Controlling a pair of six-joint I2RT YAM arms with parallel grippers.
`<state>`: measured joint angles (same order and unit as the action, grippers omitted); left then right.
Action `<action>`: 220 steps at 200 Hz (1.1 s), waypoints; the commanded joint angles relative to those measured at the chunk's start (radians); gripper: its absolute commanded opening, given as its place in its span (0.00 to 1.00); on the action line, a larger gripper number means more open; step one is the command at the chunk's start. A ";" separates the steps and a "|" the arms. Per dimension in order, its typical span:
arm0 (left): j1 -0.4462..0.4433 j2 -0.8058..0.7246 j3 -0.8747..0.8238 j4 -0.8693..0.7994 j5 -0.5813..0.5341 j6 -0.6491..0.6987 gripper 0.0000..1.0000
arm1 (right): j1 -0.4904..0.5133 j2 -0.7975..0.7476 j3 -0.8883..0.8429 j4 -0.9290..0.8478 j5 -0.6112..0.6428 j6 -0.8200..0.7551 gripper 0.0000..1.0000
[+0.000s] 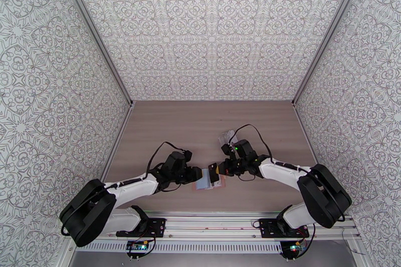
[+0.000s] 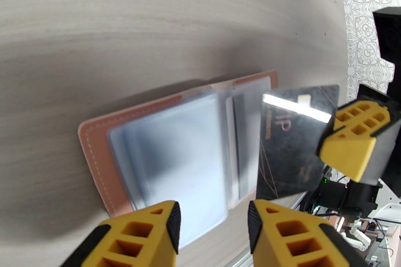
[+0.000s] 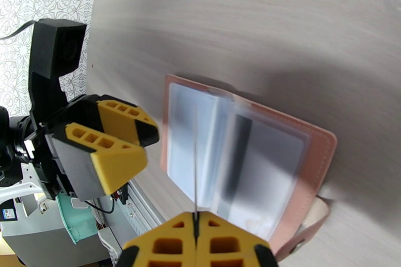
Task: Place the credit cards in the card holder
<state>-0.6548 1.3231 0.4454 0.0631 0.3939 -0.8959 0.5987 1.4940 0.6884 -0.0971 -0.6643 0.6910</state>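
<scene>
We read this as a robotics laboratory test cell. A wood-grain table (image 1: 200,127) is walled on three sides by patterned panels (image 1: 210,27). Along its near edge runs an aluminium rail (image 1: 210,221), to which the left arm (image 1: 131,188) and right arm (image 1: 280,169) are bolted. Just beyond that edge sit lit circuit boards (image 1: 138,247).

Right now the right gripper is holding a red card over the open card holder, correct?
No, the card is black, not red; the left wrist view shows it. The right gripper does hold it over the open card holder.
</scene>
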 commanded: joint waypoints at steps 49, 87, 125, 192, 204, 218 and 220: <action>-0.011 0.039 0.000 -0.026 -0.031 0.020 0.43 | 0.029 0.042 0.030 0.021 0.028 0.017 0.00; -0.012 0.045 -0.004 -0.025 -0.035 0.020 0.43 | 0.035 0.055 0.033 0.025 0.038 0.022 0.00; -0.013 0.050 0.000 -0.037 -0.040 0.024 0.43 | 0.039 0.067 0.033 0.028 0.044 0.026 0.00; -0.014 0.048 0.000 -0.046 -0.045 0.026 0.43 | 0.052 0.089 0.041 0.041 0.047 0.033 0.00; -0.014 0.048 0.000 -0.047 -0.046 0.028 0.43 | 0.052 0.093 0.040 0.042 0.048 0.033 0.00; -0.014 0.048 -0.001 -0.049 -0.045 0.028 0.43 | 0.053 0.097 0.043 0.043 0.049 0.034 0.00; -0.014 0.048 -0.001 -0.050 -0.046 0.028 0.43 | 0.054 0.098 0.042 0.044 0.048 0.033 0.00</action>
<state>-0.6594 1.3628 0.4454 0.0517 0.3683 -0.8856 0.6426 1.5753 0.7029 -0.0685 -0.6308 0.7105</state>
